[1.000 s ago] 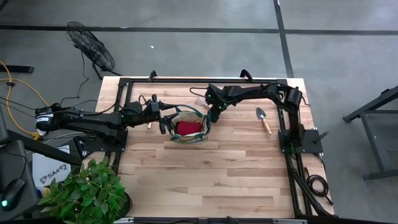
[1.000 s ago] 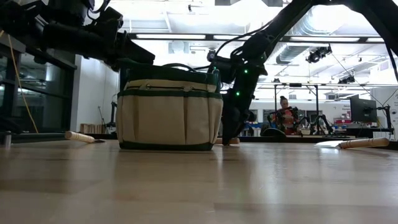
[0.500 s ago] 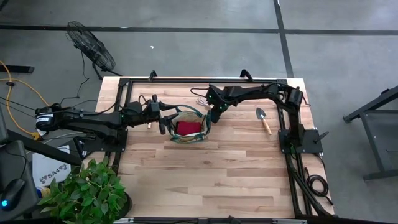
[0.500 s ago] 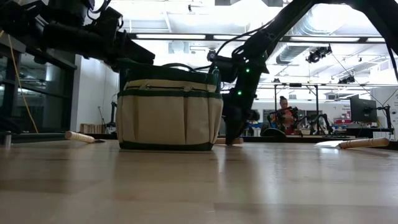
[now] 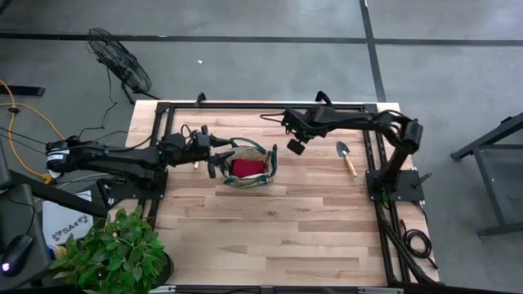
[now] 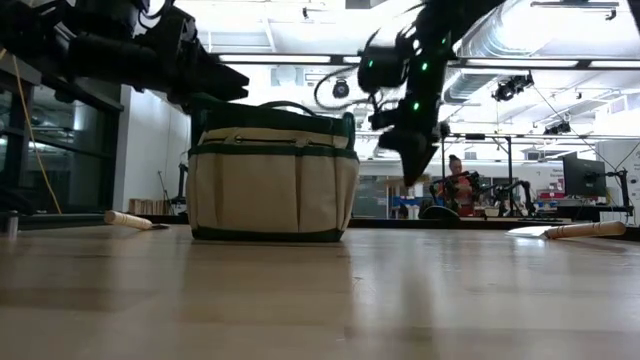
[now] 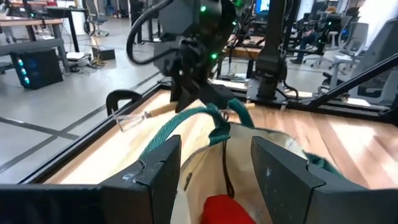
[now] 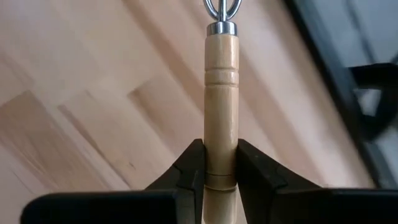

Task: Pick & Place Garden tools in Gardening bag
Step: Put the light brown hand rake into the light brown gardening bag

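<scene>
The gardening bag (image 5: pixel 249 163), beige with teal trim, stands upright on its base at mid-table; a red glove (image 5: pixel 247 168) lies inside it. My left gripper (image 5: pixel 213 161) is level and open at the bag's left rim (image 7: pixel 186 127). My right gripper (image 5: pixel 296 147) hangs above the table just right of the bag and is shut on the rake (image 8: pixel 221 74). The rake has a pale wooden handle and wire tines. A trowel (image 5: pixel 346 155) lies flat on the table at the right. Another pale-handled tool (image 6: pixel 130 219) lies to the left of the bag. My left gripper has its two fingers (image 7: pixel 163 171) at either side of the bag's left rim; I cannot tell whether they touch it. My right gripper pinches the rake's wooden handle (image 8: pixel 221 163) between its two fingers, on the half away from the metal collar (image 8: pixel 221 28). The fingers slant down from above. The rake is lifted clear of the table.
A black metal frame (image 5: pixel 163 110) runs round the table's far and side edges. A potted plant (image 5: pixel 114 249) stands at the near left corner. The near half of the wooden table (image 5: pixel 270 237) is bare. A person (image 6: pixel 460 185) sits in the room beyond.
My right gripper has risen from the tabletop just right of the bag and shifted a little toward the table's right edge. It has taken the rake up off the table. The bag has stayed where it was.
</scene>
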`<state>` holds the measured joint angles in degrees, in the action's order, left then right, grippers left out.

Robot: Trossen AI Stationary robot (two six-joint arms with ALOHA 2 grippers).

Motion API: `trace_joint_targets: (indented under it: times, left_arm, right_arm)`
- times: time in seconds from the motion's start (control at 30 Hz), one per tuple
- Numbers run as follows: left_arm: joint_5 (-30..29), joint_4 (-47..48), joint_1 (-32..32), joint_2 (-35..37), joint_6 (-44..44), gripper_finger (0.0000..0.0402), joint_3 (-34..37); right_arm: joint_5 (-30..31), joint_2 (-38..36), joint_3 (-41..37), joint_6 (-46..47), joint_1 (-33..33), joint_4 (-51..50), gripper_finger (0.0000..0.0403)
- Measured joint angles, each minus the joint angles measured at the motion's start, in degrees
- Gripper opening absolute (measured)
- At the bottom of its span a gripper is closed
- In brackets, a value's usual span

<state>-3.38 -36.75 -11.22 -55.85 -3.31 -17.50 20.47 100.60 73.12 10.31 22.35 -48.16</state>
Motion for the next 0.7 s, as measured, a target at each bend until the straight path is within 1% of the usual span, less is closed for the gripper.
trace_joint_targets:
  times: [0.13,0.3,0.43,0.6,0.7]
  left_arm:
    - [0.0,-0.3,0.0,1.5,0.0,0.0191,0.0]
    - [0.1,-0.5,0.0,4.2,0.0,0.0191,0.0]
    - [3.4,-1.2,0.0,6.2,0.0,0.0191,0.0]
    - [8.9,-0.4,0.0,6.7,0.0,0.0191,-2.0]
    - [10.4,1.8,0.0,6.7,0.5,0.0191,-4.3]
  right_arm:
    - [5.1,-4.6,0.0,1.2,-1.2,-2.9,0.0058]
    - [11.1,-10.4,0.1,1.9,-3.4,-4.2,0.0058]
    - [14.4,-14.0,0.1,1.5,-6.1,-3.8,0.0058]
    - [16.0,-16.2,0.1,-0.9,-10.9,-2.5,0.0058]
    - [13.3,-17.0,0.1,-0.1,-13.2,0.6,0.0058]
